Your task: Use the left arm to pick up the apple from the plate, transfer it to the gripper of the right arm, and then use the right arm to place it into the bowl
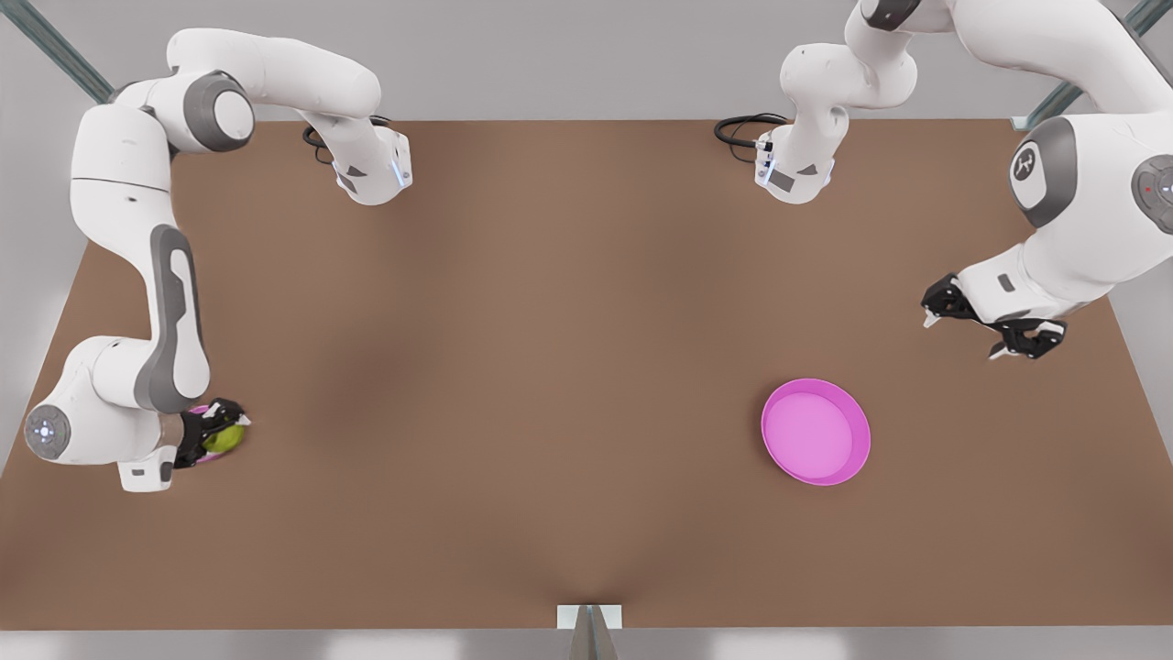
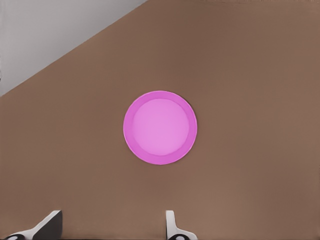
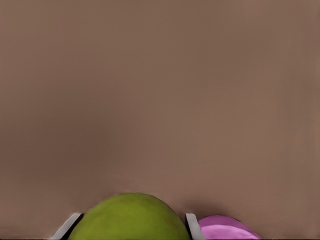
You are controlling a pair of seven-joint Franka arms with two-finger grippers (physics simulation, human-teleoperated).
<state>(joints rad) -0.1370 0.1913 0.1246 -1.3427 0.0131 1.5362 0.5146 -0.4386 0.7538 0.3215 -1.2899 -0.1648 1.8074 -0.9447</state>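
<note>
Apple btwn right gripper fingers — clamped

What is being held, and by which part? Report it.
The right gripper grips the apple by its opposite sides; the left gripper is open and empty.

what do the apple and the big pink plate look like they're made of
The apple, held in the right gripper: matte, dull yellow-green skin, fruit-like. The plate, near the open left gripper: smooth, uniform magenta, no glare; likely plastic, possibly glazed ceramic.
</note>
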